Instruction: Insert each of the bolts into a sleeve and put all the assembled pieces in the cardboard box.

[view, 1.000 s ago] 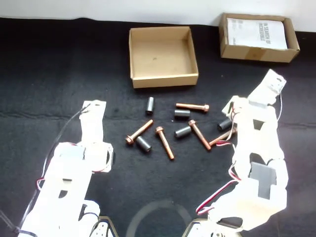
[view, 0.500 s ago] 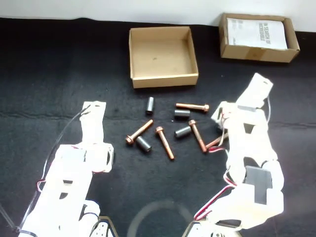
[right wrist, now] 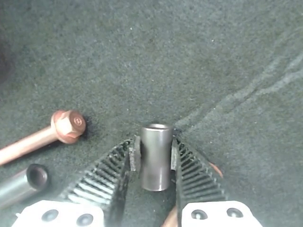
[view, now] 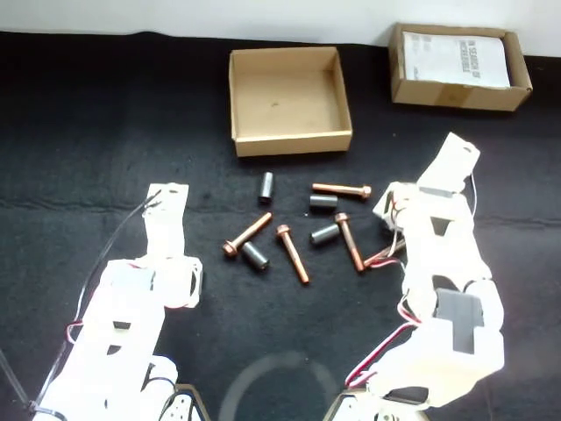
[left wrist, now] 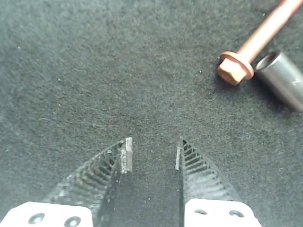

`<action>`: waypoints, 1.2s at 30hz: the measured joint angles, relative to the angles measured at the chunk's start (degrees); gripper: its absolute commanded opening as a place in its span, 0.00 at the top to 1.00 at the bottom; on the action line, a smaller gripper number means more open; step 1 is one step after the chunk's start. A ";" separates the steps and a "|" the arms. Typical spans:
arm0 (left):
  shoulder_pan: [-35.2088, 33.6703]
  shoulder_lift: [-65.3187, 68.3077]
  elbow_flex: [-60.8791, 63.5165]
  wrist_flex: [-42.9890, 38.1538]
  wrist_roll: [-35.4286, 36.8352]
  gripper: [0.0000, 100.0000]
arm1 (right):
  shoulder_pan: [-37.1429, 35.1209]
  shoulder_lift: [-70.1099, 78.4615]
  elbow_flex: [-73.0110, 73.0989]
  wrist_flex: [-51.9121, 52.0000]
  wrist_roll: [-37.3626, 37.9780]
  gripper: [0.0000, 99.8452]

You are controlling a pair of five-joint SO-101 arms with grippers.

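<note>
Short of the box [view: 292,142] and off past its right side, my right gripper [right wrist: 154,150] is closing on a sleeve [right wrist: 156,168] between its fingers. Farther short of the box, off past its left side, my left gripper [left wrist: 153,153] is hanging spread apart above the mat [left wrist: 71,71]. Between the grippers, bolts [view: 293,253] and loose sleeves [view: 255,255] are lying scattered. Farthest off, I am seeing the box sitting open.

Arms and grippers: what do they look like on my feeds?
The left arm and right arm are white boxy plastic with red and white wires at the joints. The left gripper and right gripper have black ribbed, tapering fingers on white bases with screw holes.
</note>
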 measured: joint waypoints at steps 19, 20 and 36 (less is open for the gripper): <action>-5.27 0.00 3.69 -5.71 0.97 0.83 | 0.44 2.64 -3.08 1.85 0.00 0.99; -5.27 0.00 3.69 -5.71 1.93 0.83 | 0.44 2.81 -3.96 2.99 0.00 0.99; -5.27 0.00 3.69 -5.71 3.87 0.83 | 1.23 3.34 -45.45 56.26 6.59 0.99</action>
